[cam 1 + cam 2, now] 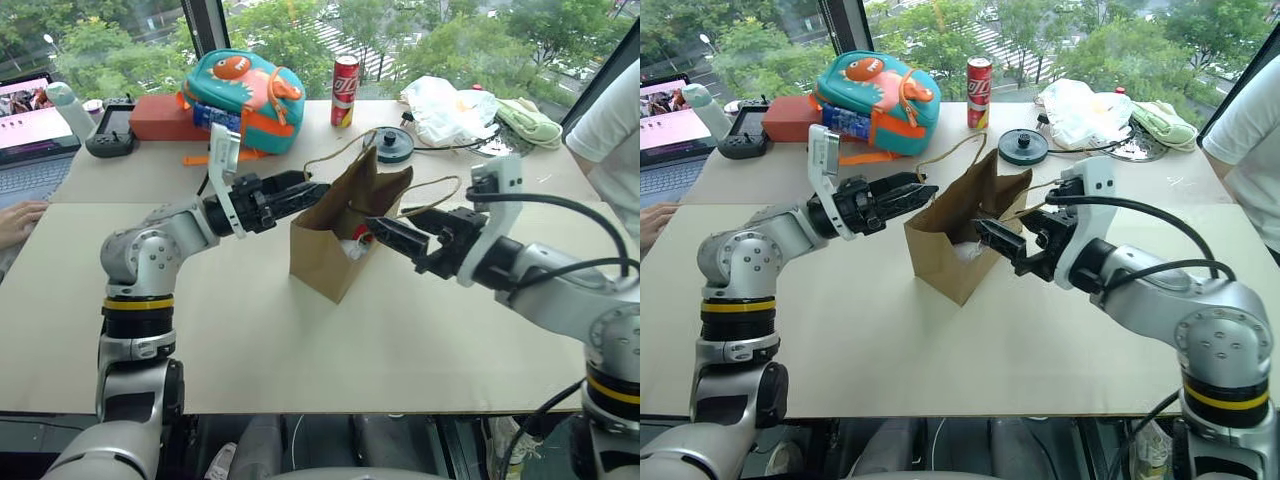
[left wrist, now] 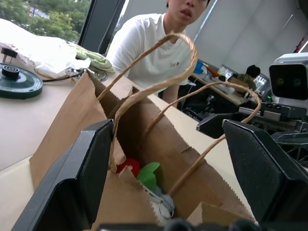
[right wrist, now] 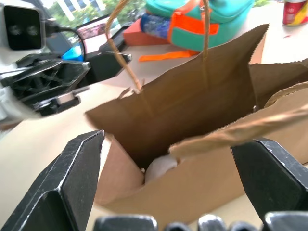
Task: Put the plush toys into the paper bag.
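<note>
The brown paper bag [image 1: 335, 250] stands open-topped in the middle of the table, its twine handles [image 2: 159, 84] sticking up. Inside it lie the plush toys: a red one with a green leafy end [image 2: 130, 166] and beside it a pale rounded fuzzy one [image 3: 161, 168]. My left gripper [image 1: 318, 190] reaches in from the left at the bag's upper edge, open, with the bag's rim and a handle between its fingers [image 2: 82, 178] but not gripped. My right gripper [image 1: 375, 228] points at the bag's mouth from the right, open wide and holding nothing.
Along the far edge stand a teal backpack with an orange fish [image 1: 245, 90], a red can [image 1: 345, 90], a black disc [image 1: 395, 145], a white plastic bag [image 1: 445, 105], an orange box [image 1: 160, 118] and a laptop [image 1: 30, 130]. A person in white [image 1: 610, 130] stands at right; a hand [image 1: 15, 220] rests at left.
</note>
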### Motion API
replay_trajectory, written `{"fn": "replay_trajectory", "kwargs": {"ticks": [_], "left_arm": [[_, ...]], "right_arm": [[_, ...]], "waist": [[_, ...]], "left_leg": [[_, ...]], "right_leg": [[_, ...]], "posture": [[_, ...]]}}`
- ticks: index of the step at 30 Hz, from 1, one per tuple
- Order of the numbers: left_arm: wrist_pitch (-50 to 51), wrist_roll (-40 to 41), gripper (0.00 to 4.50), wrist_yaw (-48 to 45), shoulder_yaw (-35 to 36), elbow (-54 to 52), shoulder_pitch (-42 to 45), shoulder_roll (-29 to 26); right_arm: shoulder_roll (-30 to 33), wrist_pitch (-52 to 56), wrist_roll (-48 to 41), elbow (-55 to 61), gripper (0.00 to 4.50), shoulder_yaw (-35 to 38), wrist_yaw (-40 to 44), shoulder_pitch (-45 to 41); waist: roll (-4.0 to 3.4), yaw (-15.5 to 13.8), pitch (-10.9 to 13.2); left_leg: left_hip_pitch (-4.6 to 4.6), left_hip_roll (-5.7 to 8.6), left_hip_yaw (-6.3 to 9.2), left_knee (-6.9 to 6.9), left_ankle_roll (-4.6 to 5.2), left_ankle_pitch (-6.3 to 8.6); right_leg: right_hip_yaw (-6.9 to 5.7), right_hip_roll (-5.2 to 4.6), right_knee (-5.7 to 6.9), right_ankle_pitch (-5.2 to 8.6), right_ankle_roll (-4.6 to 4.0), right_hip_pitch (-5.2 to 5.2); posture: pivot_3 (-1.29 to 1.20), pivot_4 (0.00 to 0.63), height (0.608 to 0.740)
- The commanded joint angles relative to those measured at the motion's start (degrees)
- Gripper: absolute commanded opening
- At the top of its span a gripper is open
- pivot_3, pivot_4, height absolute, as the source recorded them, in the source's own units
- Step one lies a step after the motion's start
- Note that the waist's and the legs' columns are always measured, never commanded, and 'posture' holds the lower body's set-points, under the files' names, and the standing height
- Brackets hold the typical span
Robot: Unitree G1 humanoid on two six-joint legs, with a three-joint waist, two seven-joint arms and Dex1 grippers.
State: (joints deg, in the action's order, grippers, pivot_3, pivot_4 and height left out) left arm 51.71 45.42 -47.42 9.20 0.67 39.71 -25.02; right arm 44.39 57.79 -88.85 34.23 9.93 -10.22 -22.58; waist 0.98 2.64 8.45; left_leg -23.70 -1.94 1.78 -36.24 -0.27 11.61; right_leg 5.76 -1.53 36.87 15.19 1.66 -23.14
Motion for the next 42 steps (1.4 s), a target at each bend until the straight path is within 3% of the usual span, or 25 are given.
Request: {"fn": "replay_trajectory", "kwargs": {"ticks": [1, 3, 5, 11, 17, 20, 25, 42], "left_arm": [[0.1, 1.2, 3.88, 0.1, 1.4, -1.1, -0.1, -0.8], [-0.1, 1.1, 3.88, 0.0, 1.5, -0.9, -0.4, -1.2], [0.2, 1.4, 3.94, -0.5, 2.0, -0.9, -1.0, -2.1], [2.2, 2.9, 3.94, -4.9, 1.3, -2.9, -5.5, -5.9], [-5.3, -3.7, 3.94, -11.1, -4.2, -3.9, -10.6, -10.6], [-13.1, -9.1, 3.94, -11.6, -6.3, -3.5, -11.3, -10.2], [-17.9, -11.7, 3.94, -11.7, -8.0, -5.1, -12.3, -9.1], [-21.3, -15.5, 3.94, -10.4, -13.2, -7.1, -13.9, -4.6]], "right_arm": [[2.7, -0.8, -0.5, 0.5, 4.5, 2.3, 3.7, 1.5], [3.6, -1.2, 0.2, 0.4, 4.5, 2.3, 5.1, 2.6], [4.6, -1.6, 2.6, 0.4, 4.0, 2.8, 6.8, 4.5], [5.7, -1.8, 10.2, 1.6, 2.04, 0.2, 10.4, 6.7], [3.7, -1.4, 13.8, 1.3, 0.05, -1.6, 11.6, 5.1], [2.5, -0.9, 15.7, 1.1, 0.05, -3.5, 12.0, 3.9], [0.8, -0.4, 17.2, 1.1, 0.05, -4.9, 12.2, 2.5], [-10.7, 2.8, 28.8, -4.8, 0.05, -15.4, 12.9, -9.8]], "waist": [[0.0, -0.2, 0.0], [0.01, -0.2, 0.0], [0.0, -0.3, 0.0], [0.0, -0.1, 0.0], [0.01, -0.3, 0.0], [0.01, -0.8, 0.0], [0.01, -0.9, 0.0], [0.01, -0.3, 0.0]], "left_leg": [[-0.02, 0.0, 0.0, -0.03, 0.0, 0.0], [-0.04, 0.02, -0.01, -0.05, 0.0, 0.0], [-0.05, 0.02, 0.0, -0.05, 0.0, 0.0], [-0.04, 0.0, -0.02, -0.03, 0.0, 0.0], [0.01, 0.0, -0.03, -0.01, 0.0, 0.0], [-0.03, 0.02, -0.03, -0.06, -0.01, 0.0], [-0.06, 0.02, -0.05, -0.03, 0.0, 0.0], [-0.05, 0.02, -0.04, -0.04, 0.0, 0.0]], "right_leg": [[0.0, 0.0, 0.0, 0.0, 0.0, 0.01], [0.0, -0.02, -0.02, 0.0, 0.0, 0.01], [0.0, -0.02, -0.06, 0.0, 0.0, 0.03], [0.0, -0.02, -0.06, 0.0, 0.01, 0.0], [0.02, -0.01, -0.04, 0.01, 0.0, 0.0], [0.01, -0.03, -0.09, 0.0, 0.0, 0.02], [0.02, -0.06, -0.12, 0.0, -0.01, 0.0], [0.02, -0.05, -0.06, 0.0, -0.02, 0.0]], "posture": [[0.0, 0.15, 0.739], [0.0, 0.15, 0.739], [0.0, 0.15, 0.739], [0.0, 0.15, 0.739], [0.0, 0.15, 0.739], [0.0, 0.15, 0.739], [0.0, 0.15, 0.739], [0.0, 0.15, 0.739]]}}
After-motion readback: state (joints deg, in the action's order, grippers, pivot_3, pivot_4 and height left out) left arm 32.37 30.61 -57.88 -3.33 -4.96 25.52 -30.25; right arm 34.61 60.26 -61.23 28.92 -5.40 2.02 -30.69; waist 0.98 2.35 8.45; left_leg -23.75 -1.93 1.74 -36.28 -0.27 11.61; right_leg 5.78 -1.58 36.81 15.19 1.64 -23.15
